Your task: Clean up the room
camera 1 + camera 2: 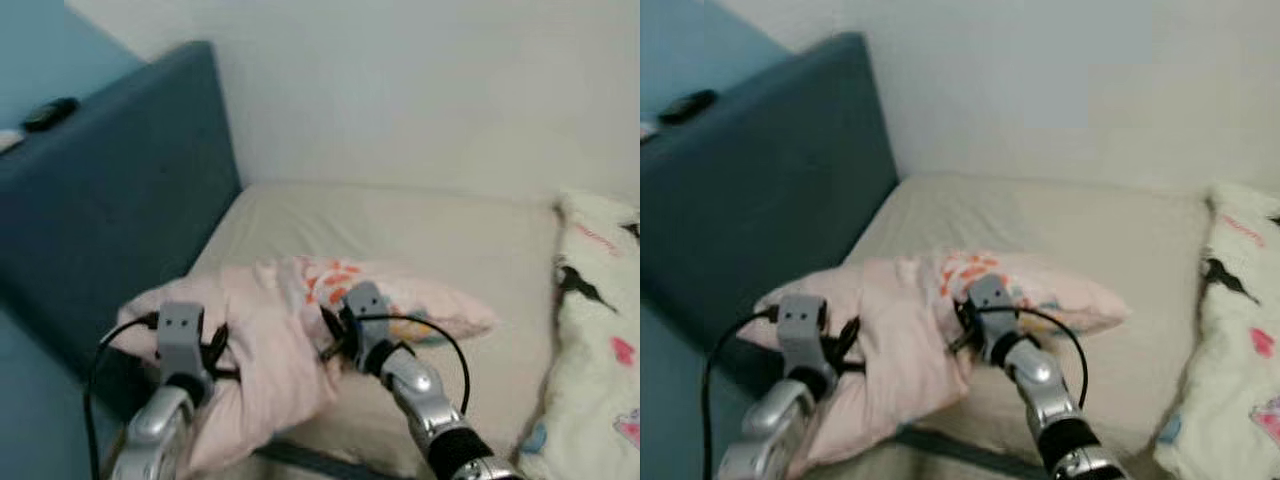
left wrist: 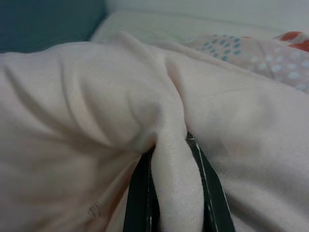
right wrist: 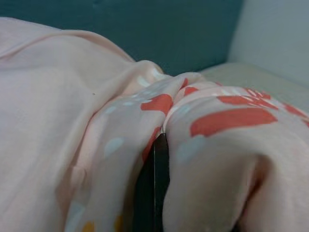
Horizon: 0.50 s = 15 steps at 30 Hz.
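Observation:
A pale pink pillow (image 1: 270,340) with red and teal prints is held up in front of the beige mattress (image 1: 420,230). My left gripper (image 1: 215,352) is shut on a fold of the pillow (image 2: 169,159) at its left end, the cloth pinched between the two black fingers (image 2: 140,193). On the pillow's middle, my right gripper (image 1: 332,338) is shut on the printed cloth (image 3: 212,121), with one finger (image 3: 157,188) showing under a bulge of fabric. The pillow (image 1: 900,340) sags between the two grippers.
A dark blue upholstered headboard (image 1: 120,190) stands along the left, with a small black object (image 1: 48,113) on its top. A white quilt with cartoon prints (image 1: 600,340) lies at the right edge of the bed. A pale wall runs behind.

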Tool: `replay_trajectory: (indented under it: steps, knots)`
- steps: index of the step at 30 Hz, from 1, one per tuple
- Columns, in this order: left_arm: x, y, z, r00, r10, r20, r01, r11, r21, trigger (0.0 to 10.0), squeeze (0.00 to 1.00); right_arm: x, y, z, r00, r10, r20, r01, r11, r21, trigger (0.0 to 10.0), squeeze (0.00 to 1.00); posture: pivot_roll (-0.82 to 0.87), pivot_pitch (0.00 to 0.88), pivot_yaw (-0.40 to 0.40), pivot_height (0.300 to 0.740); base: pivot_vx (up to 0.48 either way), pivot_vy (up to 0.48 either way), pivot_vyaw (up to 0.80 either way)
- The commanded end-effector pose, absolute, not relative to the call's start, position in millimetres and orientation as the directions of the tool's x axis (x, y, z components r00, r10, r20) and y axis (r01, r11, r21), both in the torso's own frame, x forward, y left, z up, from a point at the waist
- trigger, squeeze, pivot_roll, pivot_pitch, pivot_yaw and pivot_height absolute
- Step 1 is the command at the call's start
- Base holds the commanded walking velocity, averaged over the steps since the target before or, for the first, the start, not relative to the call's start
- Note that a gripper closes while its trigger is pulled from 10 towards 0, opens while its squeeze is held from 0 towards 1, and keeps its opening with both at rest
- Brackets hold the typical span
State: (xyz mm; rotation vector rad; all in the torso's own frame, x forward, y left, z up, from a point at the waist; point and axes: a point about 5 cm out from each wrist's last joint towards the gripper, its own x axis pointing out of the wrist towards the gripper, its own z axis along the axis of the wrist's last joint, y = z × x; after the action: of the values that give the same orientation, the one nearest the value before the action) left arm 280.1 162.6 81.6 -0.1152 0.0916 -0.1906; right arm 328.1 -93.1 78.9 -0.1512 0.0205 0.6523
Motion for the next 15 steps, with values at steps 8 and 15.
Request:
replay_trajectory:
  steps: [8, 15]
  knots:
    - [283.9, 152.6, 79.5, 0.968, -0.218, -0.127, 0.209, 0.974, -0.084, 10.0, 0.00, 327.5, -72.4, 89.7, 0.743, 0.669, -0.020, -0.663, 0.731, -0.161, 10.0, 0.00, 0.04, 0.074, 0.000, 0.740, 0.000, 0.000, 0.80]
    - [284.7, 149.7, 79.5, 0.967, -0.224, -0.124, 0.214, 0.973, -0.087, 10.0, 0.00, 327.5, -74.5, 89.2, 0.747, 0.665, -0.022, -0.659, 0.734, -0.164, 10.0, 0.00, 0.03, 0.071, 0.001, 0.740, 0.000, 0.000, 0.80]
